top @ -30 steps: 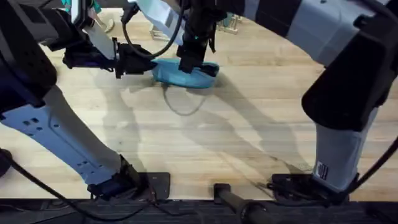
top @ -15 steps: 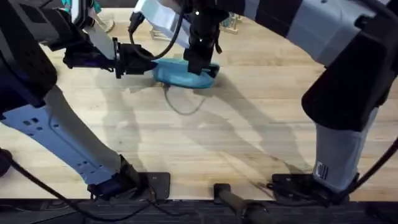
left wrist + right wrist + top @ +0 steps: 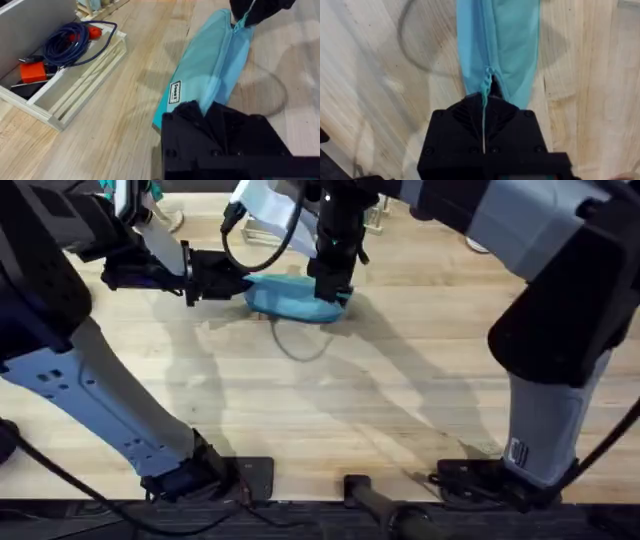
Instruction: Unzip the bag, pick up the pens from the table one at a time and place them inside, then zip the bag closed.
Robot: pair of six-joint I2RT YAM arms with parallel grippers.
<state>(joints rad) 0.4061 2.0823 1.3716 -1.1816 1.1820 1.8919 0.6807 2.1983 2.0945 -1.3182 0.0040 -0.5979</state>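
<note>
Your left gripper (image 3: pixel 243 283) has its jaws closed on one end of the bag (image 3: pixel 290 300) on the desk (image 3: pixel 400 380); your right gripper (image 3: pixel 330 290) pinches the zipper pull (image 3: pixel 484 95).

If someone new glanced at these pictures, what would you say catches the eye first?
The turquoise bag stands out first, lying on the far middle of the pale wooden table. Both arms meet at it: the left gripper is clamped on one end, and the right gripper pinches the pull tab at the other. Beside the bag, a shallow tray holds a coiled blue cable.
</note>
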